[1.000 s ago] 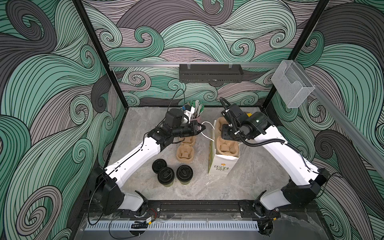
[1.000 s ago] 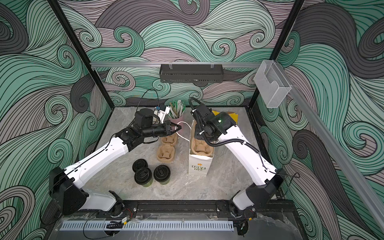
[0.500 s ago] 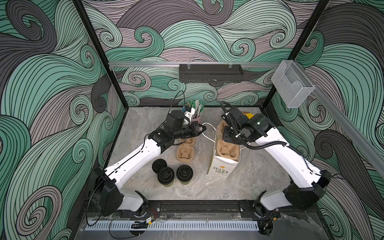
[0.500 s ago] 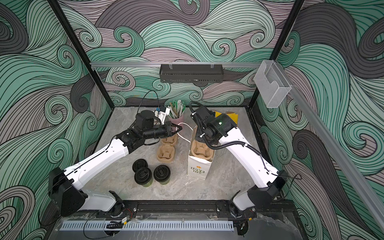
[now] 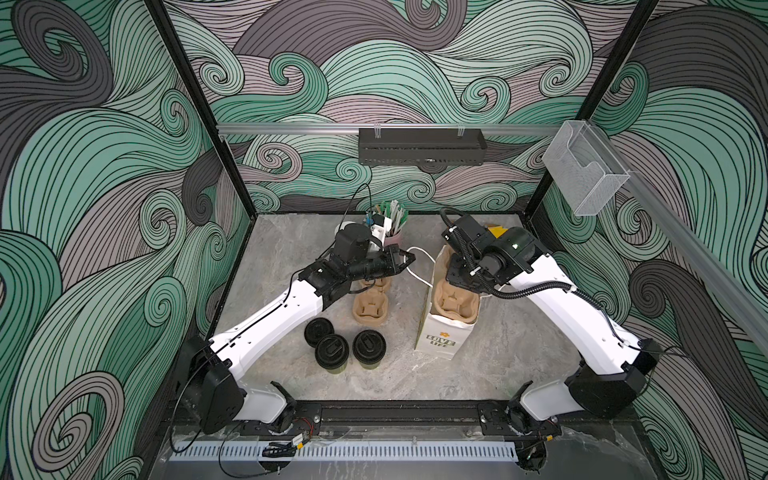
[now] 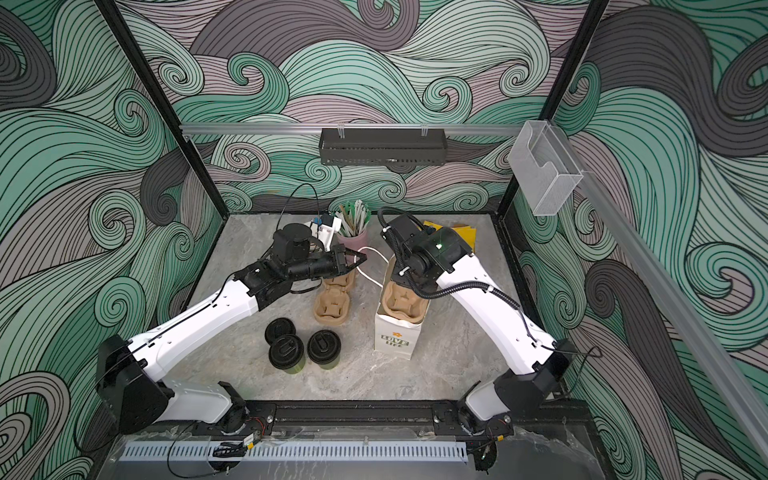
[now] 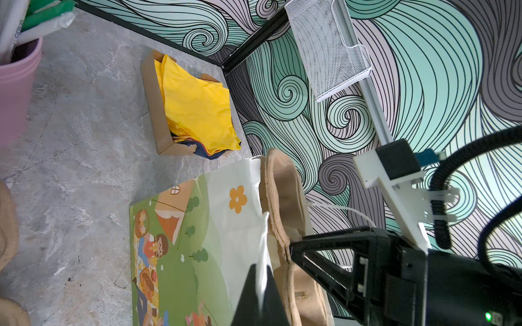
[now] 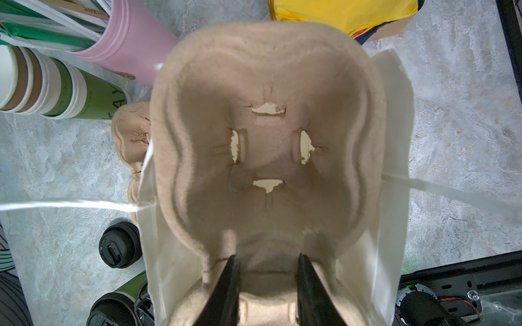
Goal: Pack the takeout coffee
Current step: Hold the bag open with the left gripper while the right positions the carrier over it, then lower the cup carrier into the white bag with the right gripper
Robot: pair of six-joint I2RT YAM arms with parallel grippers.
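Standing on the near worktop (image 5: 282, 249) in both top views, the lidded coffee cups (image 5: 331, 352) are left of the bag (image 5: 442, 340). Left wrist view: left gripper (image 7: 255, 282) pinched shut on the bag's handle (image 7: 264, 248). Right wrist view: right gripper (image 8: 268, 282) narrowly clamps the pulp carrier (image 8: 268, 84) inside the bag.

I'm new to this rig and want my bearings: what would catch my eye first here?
The white paper bag right of centre, with a brown pulp carrier in its mouth, gripped by the right hand. The left hand pinches the bag's handle; two lidded green cups stand front-left.
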